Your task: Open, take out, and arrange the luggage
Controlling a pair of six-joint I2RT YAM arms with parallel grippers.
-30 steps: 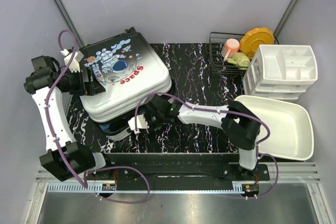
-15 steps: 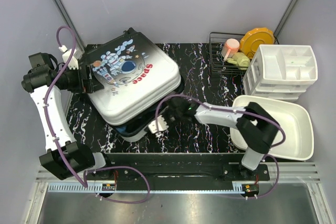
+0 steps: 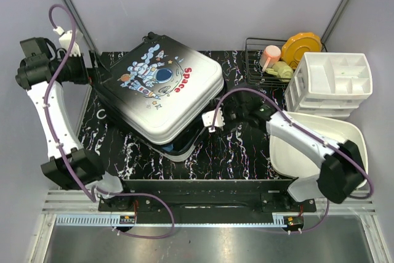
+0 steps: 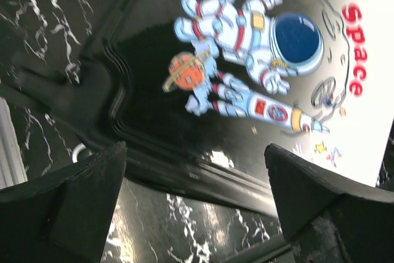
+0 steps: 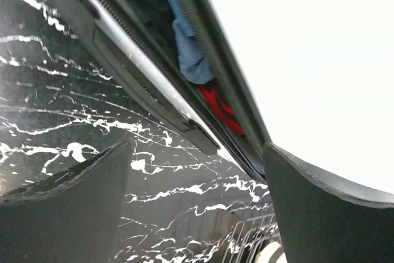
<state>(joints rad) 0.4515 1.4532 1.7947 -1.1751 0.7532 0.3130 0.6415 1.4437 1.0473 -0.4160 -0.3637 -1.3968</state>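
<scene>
Currently the luggage (image 3: 163, 93) is lying on the counter (image 3: 240, 152) toward 10 o'clock. Its lid is sitting ajar, with blue cloth (image 5: 186, 50) and red cloth (image 5: 221, 109) showing in the gap. The left claw (image 3: 92, 73) is standing apart at the shell's 9 o'clock corner. The right claw (image 3: 212, 118) is standing apart at 4 o'clock, gripping nothing.
</scene>
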